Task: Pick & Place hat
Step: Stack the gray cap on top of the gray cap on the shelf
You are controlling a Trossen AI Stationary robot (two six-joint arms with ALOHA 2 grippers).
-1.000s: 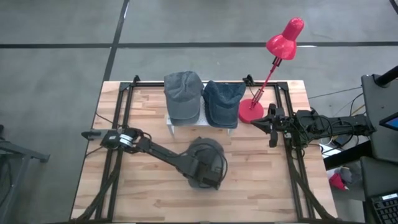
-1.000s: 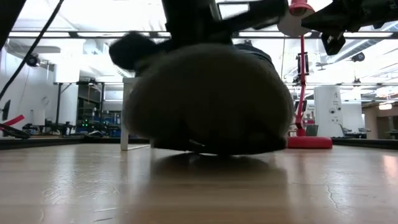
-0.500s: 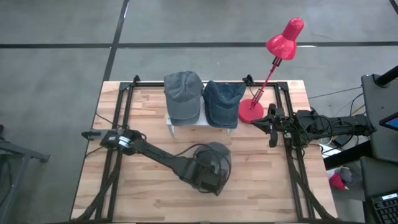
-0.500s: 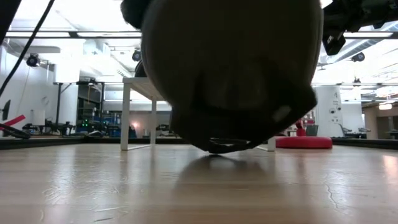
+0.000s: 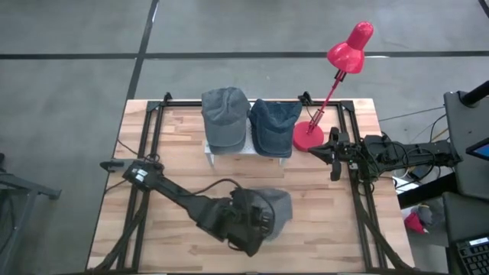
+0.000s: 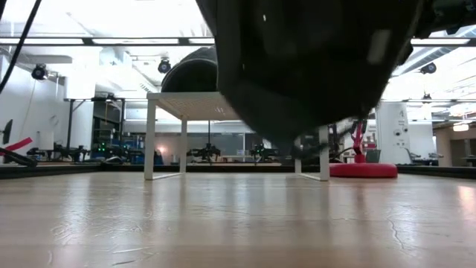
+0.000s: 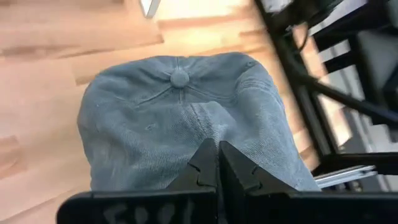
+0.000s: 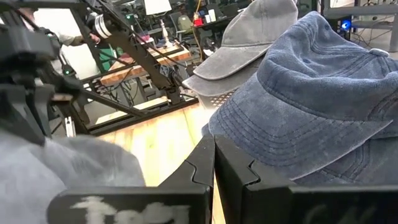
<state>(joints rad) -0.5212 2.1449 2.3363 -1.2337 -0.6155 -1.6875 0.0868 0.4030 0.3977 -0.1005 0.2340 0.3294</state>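
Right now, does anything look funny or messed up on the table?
Nothing is spilled or broken. One light gray hat hangs off the table in the left pincer, away from the gray hat and blue hat resting neatly on the white stand. The red lamp stands upright.

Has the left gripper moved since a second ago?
Yes. In the high view the left gripper, shut on the grey hat, has moved mostly straight up, lifting the hat off the wood.
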